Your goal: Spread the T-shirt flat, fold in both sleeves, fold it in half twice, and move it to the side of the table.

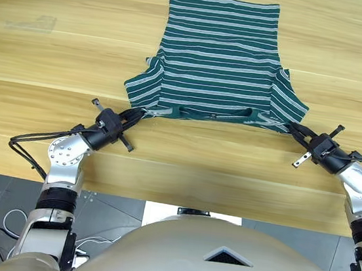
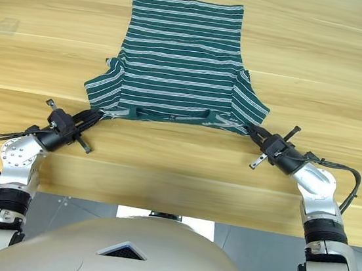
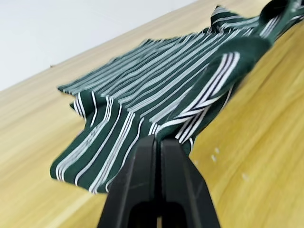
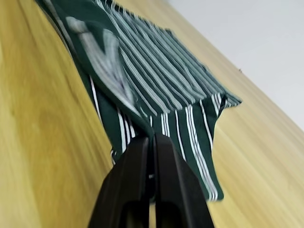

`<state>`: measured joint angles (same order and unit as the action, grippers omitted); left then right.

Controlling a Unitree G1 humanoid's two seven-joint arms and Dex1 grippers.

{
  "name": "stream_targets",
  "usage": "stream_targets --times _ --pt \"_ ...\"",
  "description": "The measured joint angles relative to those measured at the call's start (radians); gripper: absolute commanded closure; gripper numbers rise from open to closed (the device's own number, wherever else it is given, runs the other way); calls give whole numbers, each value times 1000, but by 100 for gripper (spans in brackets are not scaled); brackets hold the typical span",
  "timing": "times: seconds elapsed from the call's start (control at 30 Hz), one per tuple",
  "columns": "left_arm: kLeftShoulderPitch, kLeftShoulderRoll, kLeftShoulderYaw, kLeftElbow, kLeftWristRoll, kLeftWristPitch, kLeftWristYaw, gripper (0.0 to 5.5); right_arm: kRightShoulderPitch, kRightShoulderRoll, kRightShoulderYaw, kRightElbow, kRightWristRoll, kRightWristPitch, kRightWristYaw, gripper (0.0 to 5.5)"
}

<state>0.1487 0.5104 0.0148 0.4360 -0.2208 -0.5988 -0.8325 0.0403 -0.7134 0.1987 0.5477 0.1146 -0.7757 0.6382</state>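
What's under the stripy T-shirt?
The wooden table lies under the T-shirt. The cloth covers that patch, so anything else beneath it cannot be seen.

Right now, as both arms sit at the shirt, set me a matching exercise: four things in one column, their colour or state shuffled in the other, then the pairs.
Things
1. left gripper
2. right gripper
3. T-shirt
4. table

Colour or state
A. light wood grain
B. green with white stripes, collar toward the robot
C. shut on the shirt's near corner on the robot's right
D. shut on the shirt's near corner on the robot's left

Pairs: 1-D, 2-C, 3-B, 4-A
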Motion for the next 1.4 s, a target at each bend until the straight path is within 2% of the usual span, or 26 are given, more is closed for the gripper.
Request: stream_targets --times 0.3,0.37,0.6,0.83,0.9,1.03,1.17,1.27,1.4 --pt "108 25 22 -41 -3 -54 -25 550 132 -7 15 -93 -78 -67 40 547" --pt "143 27 8 -75 -10 -73 -55 491 168 -7 36 -155 -78 -66 62 488" --pt "190 25 -49 -175 -71 -80 -146 387 170 -6 56 -225 -51 -29 126 379" --pt "223 33 64 -202 -239 -36 -168 272 223 -32 -33 -238 23 -6 134 260" --pt "241 27 100 -219 -297 -25 -174 235 231 -41 -81 -251 88 5 146 260" --pt "210 19 196 -226 -374 7 -165 235 200 -43 -168 -248 215 37 177 260" --pt "169 -34 209 -214 -390 50 -144 235 181 -11 -213 -272 331 79 228 260" --pt "66 -61 228 -140 -353 144 1 235 170 34 -243 -336 428 132 249 260" --pt "-1 -110 215 -115 -265 207 125 235 173 69 -271 -337 429 161 258 260"
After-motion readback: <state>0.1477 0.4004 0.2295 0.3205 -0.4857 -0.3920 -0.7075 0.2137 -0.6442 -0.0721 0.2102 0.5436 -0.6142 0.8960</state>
